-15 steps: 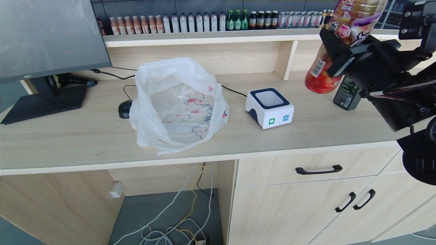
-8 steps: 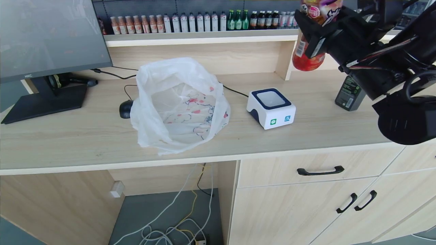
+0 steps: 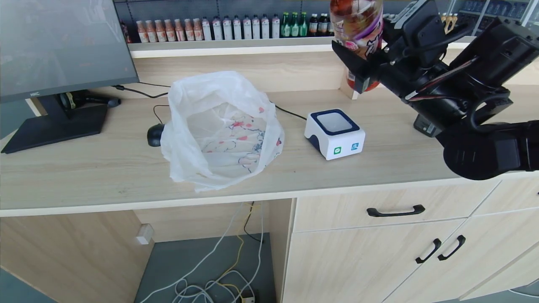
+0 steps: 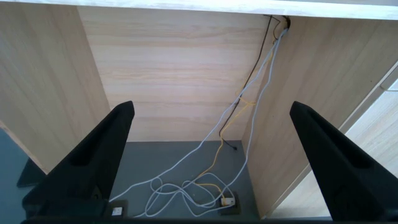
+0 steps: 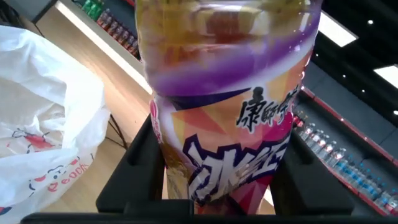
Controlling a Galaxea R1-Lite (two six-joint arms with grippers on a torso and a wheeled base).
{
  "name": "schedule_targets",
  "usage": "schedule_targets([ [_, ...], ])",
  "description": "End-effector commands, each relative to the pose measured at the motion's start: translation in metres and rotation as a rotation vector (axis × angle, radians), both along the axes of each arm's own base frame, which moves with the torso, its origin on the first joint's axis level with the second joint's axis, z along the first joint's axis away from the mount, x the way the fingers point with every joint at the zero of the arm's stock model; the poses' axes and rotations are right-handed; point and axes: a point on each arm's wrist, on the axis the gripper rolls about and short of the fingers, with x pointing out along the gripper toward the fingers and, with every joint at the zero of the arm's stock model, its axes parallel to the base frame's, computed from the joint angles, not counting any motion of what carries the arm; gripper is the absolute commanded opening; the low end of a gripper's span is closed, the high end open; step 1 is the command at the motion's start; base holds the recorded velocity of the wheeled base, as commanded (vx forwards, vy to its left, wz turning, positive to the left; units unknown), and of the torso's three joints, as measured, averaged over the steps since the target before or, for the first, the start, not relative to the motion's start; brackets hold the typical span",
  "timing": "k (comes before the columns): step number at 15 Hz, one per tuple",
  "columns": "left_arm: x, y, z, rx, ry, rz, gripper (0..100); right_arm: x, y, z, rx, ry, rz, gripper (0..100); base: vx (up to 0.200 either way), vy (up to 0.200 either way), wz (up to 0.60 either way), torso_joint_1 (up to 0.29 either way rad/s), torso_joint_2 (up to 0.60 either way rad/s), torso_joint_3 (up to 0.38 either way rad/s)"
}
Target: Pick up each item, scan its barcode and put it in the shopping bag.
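My right gripper is shut on a drink bottle with a purple and orange label. It holds the bottle high above the counter, behind and slightly right of the white scanner. The right wrist view shows the bottle close up between the black fingers, with the shopping bag beyond it. The white shopping bag stands open on the counter left of the scanner. Partly hidden behind my right arm, a dark item stands on the counter. My left gripper hangs open below the counter, holding nothing.
A monitor stands at the counter's left, with a black mouse beside the bag. Bottles line the back shelf. Drawers and doors sit under the counter's right half. Cables lie on the floor in the opening underneath.
My right arm has carried the bottle left, from over the counter's right end to a spot behind the scanner. The bag and scanner have stayed put.
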Motion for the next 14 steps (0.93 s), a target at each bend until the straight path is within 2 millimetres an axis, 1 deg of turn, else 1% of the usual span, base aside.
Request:
schedule_targets([
  [1,0.000,0.000,0.000,0.000,-0.001,0.000,100,0.004,0.004,-0.008,-0.053,-0.015,0.020,0,0.000,0.000,0.00,0.000,0.00,0.000],
  [2,0.000,0.000,0.000,-0.001,-0.001,0.000,100,0.005,0.006,-0.011,-0.086,-0.029,0.032,0,0.000,0.000,0.00,0.000,0.00,0.000],
  [4,0.000,0.000,0.000,-0.001,-0.001,0.000,100,0.006,0.006,-0.027,-0.121,0.000,0.051,0,0.000,0.000,0.00,0.000,0.00,0.000],
  [5,0.000,0.000,0.000,0.000,-0.001,0.000,100,0.006,0.005,-0.032,-0.143,-0.016,0.070,0,0.000,0.000,0.00,0.000,0.00,0.000],
  [8,0.000,0.000,0.000,-0.001,-0.001,0.000,100,0.007,0.002,-0.039,-0.194,-0.026,0.087,0,0.000,0.000,0.00,0.000,0.00,0.000],
  [9,0.000,0.000,0.000,-0.001,-0.001,0.000,100,0.007,0.002,-0.045,-0.236,-0.037,0.113,0,0.000,0.000,0.00,0.000,0.00,0.000],
  [10,0.000,0.000,0.000,0.000,-0.001,0.000,100,0.010,0.001,-0.050,-0.283,-0.064,0.135,0,0.000,0.000,0.00,0.000,0.00,0.000],
  [11,0.000,0.000,0.000,0.000,-0.001,0.000,100,0.013,-0.005,-0.052,-0.310,-0.081,0.136,0,0.000,0.000,0.00,0.000,0.00,0.000],
  [14,0.000,0.000,0.000,-0.001,-0.001,0.000,100,0.020,-0.013,-0.058,-0.330,-0.078,0.135,0,0.000,0.000,0.00,0.000,0.00,0.000],
])
